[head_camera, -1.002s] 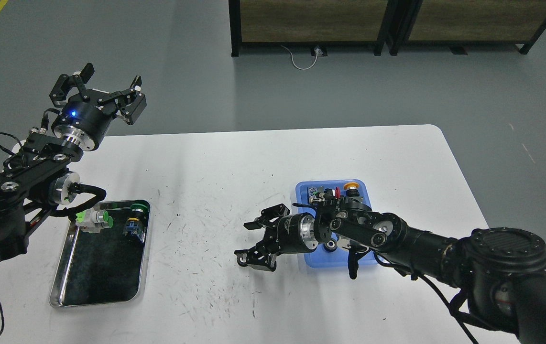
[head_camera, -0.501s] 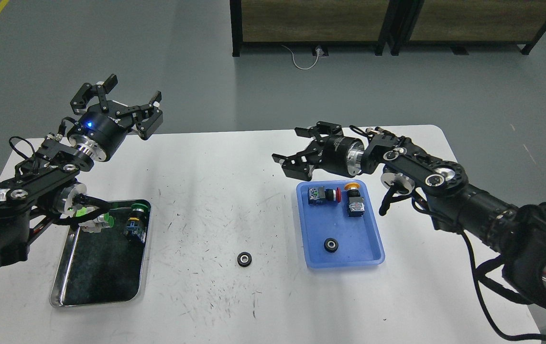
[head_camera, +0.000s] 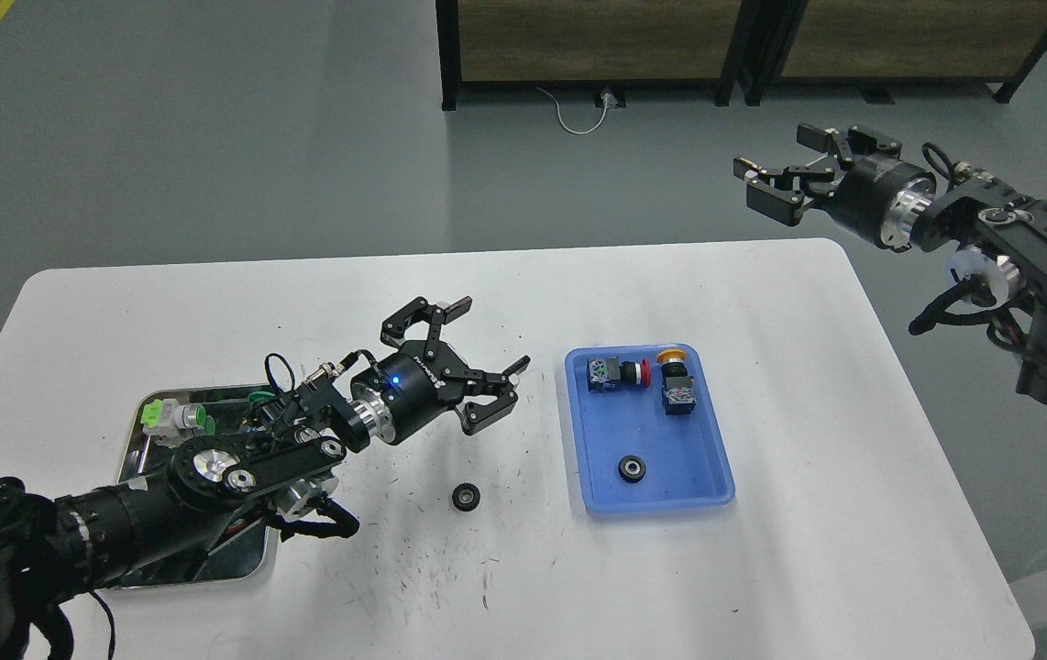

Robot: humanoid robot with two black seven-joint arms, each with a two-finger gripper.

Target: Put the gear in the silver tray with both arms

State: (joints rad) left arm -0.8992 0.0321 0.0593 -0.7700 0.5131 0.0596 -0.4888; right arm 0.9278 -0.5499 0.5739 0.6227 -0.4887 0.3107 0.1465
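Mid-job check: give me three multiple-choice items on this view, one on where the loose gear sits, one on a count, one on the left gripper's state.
1. Where is the gear nearest the left gripper?
A. in the silver tray
B. on the bare table
C. in the blue tray

2. How many gears show in all?
A. one
B. two
C. four

3. The left gripper is:
A. open and empty
B. shut on a gear
C. out of view

Answers:
1 B, it lies on the table between the silver tray and the blue tray.
2 B, a second gear lies in the blue tray.
3 A, its fingers are spread with nothing between them.
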